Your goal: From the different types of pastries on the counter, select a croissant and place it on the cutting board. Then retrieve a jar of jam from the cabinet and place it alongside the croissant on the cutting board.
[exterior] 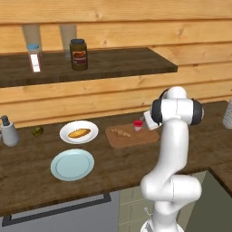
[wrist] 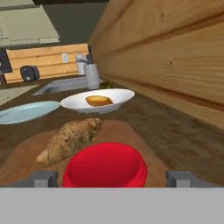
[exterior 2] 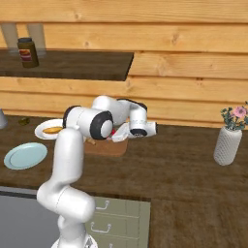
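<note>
One cutting board (exterior: 133, 137) is seen on the dark wooden counter (exterior: 27, 176), and one croissant (exterior: 120, 132) lies on it, toward its left half in the left base view. One jam jar (exterior: 137, 125) with a red lid stands at the board's right rear part, just beside the croissant but apart from it. In the hand view the red lid (wrist: 105, 165) sits low and centred between the two finger tips (wrist: 43, 178), with the croissant (wrist: 70, 141) just behind it on the board (wrist: 131, 135).

The gripper (wrist: 111, 178) is held level with the jar, its fingers spread to either side of the lid; a gap is seen between each tip and the lid, so the claw is apart and nothing is clamped. In the right base view the hand (exterior 2: 140, 128) is seen stretched out over the board (exterior 2: 104, 147).

Two plates are counted on the counter: one white plate (exterior: 79, 132) carrying one oval pastry (exterior: 79, 133), and one pale blue plate (exterior: 72, 164) nearer the front edge. One grey shaker (exterior: 9, 132) stands at the far left, with one small dark olive-coloured thing (exterior: 38, 131) beside it.

On the shelf (exterior: 113, 63) two containers are seen: one dark jar (exterior: 78, 55) and one small clear bottle (exterior: 35, 58). One white vase of flowers (exterior 2: 228, 140) stands at the right of the counter.
</note>
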Available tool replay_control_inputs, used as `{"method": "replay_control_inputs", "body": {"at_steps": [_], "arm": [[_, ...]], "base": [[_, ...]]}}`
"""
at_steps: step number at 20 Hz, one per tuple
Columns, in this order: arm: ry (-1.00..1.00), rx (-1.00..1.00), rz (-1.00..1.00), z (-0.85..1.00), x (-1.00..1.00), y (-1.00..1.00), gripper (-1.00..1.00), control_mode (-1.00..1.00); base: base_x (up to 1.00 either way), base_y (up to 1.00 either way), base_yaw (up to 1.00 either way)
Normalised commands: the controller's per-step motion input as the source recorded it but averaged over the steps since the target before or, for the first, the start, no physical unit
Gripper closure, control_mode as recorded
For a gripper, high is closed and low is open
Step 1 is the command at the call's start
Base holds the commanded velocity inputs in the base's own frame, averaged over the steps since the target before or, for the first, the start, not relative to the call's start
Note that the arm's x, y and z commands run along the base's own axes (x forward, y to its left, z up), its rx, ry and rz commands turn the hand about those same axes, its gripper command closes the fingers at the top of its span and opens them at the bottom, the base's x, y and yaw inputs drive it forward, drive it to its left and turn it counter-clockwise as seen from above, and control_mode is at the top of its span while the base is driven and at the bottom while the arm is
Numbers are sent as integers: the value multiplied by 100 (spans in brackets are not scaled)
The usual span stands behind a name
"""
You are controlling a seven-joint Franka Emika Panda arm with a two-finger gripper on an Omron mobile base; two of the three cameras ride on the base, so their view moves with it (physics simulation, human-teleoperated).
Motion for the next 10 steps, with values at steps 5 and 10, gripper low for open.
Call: {"method": "replay_control_inputs", "body": {"at_steps": [5,10], "arm": [[0,3,-12,41,-25,-17,-100,-100],[0,0,-6,55,-52,-4,-100,-100]], "base": [[0,0,0],[0,0,0]]}}
